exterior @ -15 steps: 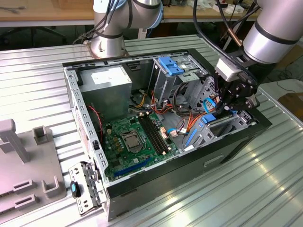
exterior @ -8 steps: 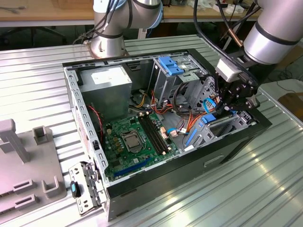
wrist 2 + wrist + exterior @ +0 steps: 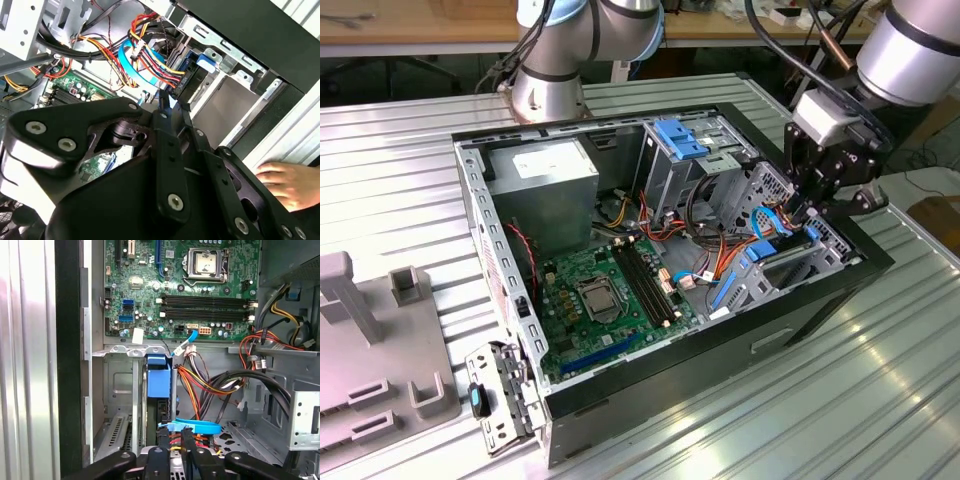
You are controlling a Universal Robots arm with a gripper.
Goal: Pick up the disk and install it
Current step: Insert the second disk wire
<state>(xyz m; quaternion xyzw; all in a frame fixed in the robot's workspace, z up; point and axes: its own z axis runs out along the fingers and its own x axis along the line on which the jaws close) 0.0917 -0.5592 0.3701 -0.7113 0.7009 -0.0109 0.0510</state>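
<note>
In the first wrist view the gripper (image 3: 174, 442) meets the disk (image 3: 159, 377) - whether the jaws clamp it, I cannot tell - standing on edge in the drive cage (image 3: 120, 390): probably dense, rigid and shock-shy, best held by its blue frame.

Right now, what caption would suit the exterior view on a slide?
Robot arm's gripper reaches into the drive bay of an open computer case lying on a ribbed metal table.
</note>
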